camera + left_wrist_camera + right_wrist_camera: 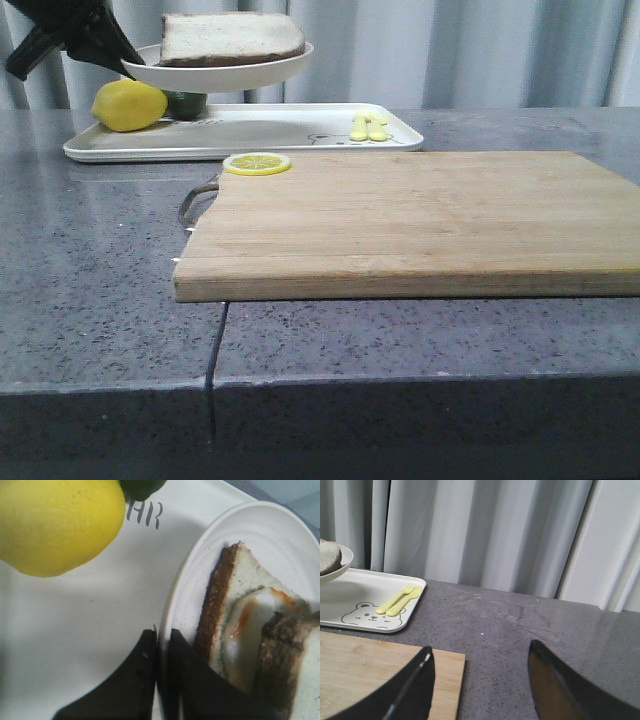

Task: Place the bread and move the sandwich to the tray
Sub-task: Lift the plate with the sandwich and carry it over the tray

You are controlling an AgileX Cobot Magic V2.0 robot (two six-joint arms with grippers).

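My left gripper [161, 655] is pinched on the rim of the round white plate [218, 70], holding it level above the white bear-print tray [250, 130] so the egg sandwich [255, 645] rides flat and doesn't slide as I bring it over the lemon [128, 105]. My right gripper [480, 680] hangs spread and empty over the cutting board's [420, 225] far corner, out of the way. Judging by this, only lowering the plate onto a bare part of the tray remains.
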